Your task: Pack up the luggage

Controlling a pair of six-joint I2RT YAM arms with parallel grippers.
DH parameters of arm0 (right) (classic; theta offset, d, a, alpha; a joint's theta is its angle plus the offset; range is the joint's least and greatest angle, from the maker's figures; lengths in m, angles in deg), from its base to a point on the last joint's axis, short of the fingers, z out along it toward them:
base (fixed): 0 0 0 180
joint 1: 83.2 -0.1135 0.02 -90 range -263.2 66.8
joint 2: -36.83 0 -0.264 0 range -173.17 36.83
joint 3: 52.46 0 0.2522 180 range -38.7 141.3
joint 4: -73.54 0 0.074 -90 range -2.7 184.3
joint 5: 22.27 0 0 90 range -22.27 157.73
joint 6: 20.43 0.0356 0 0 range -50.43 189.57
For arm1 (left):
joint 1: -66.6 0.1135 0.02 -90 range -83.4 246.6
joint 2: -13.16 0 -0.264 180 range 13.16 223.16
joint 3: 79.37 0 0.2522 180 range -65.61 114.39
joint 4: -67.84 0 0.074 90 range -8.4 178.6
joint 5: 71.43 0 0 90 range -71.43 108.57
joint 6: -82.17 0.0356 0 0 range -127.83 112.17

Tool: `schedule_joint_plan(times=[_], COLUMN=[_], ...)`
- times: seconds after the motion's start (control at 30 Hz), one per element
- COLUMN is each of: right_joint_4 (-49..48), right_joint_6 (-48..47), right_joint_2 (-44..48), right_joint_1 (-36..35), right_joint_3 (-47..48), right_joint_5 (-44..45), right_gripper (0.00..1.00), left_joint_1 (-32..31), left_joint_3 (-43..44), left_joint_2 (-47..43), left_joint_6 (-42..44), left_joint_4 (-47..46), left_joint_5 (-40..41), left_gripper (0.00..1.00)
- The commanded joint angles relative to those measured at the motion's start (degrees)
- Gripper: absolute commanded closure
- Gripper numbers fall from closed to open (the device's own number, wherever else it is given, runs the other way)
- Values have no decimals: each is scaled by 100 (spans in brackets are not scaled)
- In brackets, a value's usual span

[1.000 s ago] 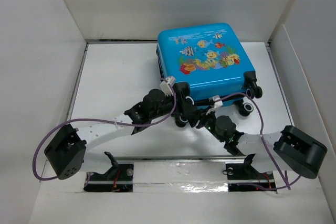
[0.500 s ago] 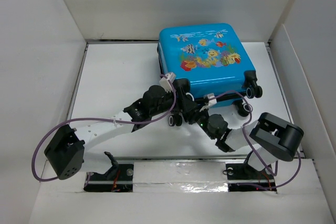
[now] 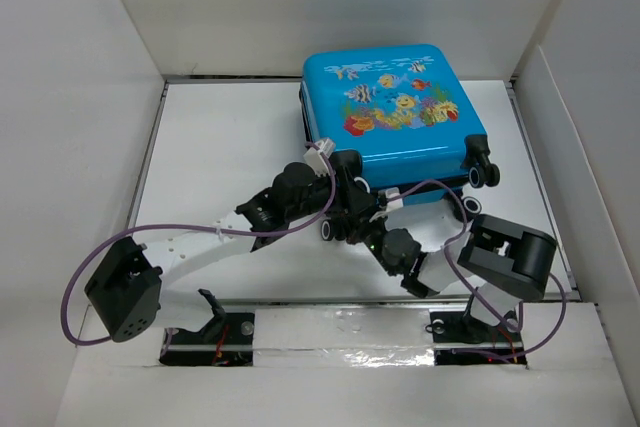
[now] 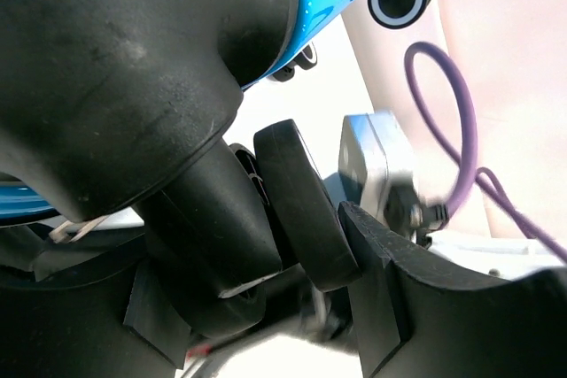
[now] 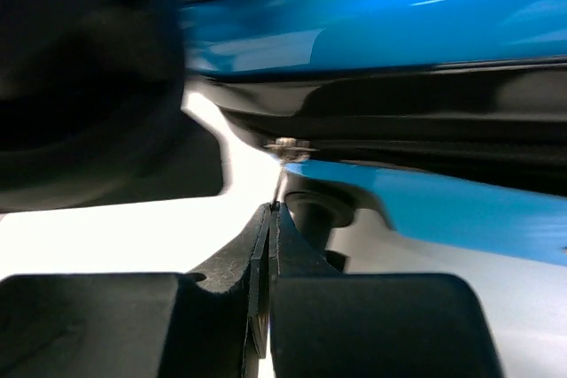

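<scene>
The luggage (image 3: 395, 107), a bright-blue hard-shell case with a fish print, lies flat and closed at the back right of the table. My left gripper (image 3: 347, 209) is at its near left corner. In the left wrist view its fingers (image 4: 416, 298) clamp a black caster wheel (image 4: 301, 210). My right gripper (image 3: 372, 227) comes in low from the right at the same corner. In the right wrist view its tips (image 5: 272, 212) are pressed together just under the zip seam (image 5: 399, 121), pinching a thin metal zipper pull (image 5: 280, 174).
White walls box the table in on the left, back and right (image 3: 585, 177). More black wheels (image 3: 480, 172) stick out at the case's near right corner. Purple cables (image 3: 180, 232) loop over both arms. The right arm's elbow (image 3: 510, 257) hangs near the front rail (image 3: 340, 305).
The right gripper has closed from part open to shut at the zip seam. The right arm's elbow has swung left and inward. The luggage turned slightly. The left gripper held still.
</scene>
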Motion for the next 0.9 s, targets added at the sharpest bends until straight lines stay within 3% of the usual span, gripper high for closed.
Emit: schedule_joint_plan(times=[0.0, 0.2, 0.37, 0.53, 0.57, 0.6, 0.63, 0.7, 0.73, 0.87], right_joint_4=[-2386, -2906, -2906, -2906, -2880, -2862, -2853, -2827, -2766, -2502], right_joint_6=[-176, -228, -141, -228, -228, -185, -63, 78, 245, 632], right_joint_2=[-456, -852, -1046, -616, -563, -527, -510, -510, -501, -387], right_joint_1=[-526, -597, -545, -825, -878, -879, -957, -1046, -1167, -1291], right_joint_3=[291, 634, 1363, 707, 322, 127, -67, -575, -735, -1228], right_joint_5=[338, 268, -479, 54, 161, 206, 302, 373, 451, 549], right_gripper=[100, 100, 100, 100, 92, 87, 74, 62, 52, 33], left_joint_1=[-131, -131, -131, -131, -131, -131, -131, -131, -131, -131], left_joint_3=[392, 375, 199, 155, 164, 172, 172, 181, 173, 164], left_joint_2=[-272, -281, -325, -570, -614, -702, -755, -886, -966, -1115], left_joint_6=[379, 239, 54, 229, 386, 492, 606, 948, 1063, 1503], left_joint_4=[-2314, -2525, -2771, -2333, -2201, -2043, -1702, -1331, -999, -320], left_joint_5=[-697, -776, -811, -470, -390, -285, -40, 268, 592, 1490], left_gripper=[100, 100, 100, 98, 91, 70, 58, 36, 30, 25])
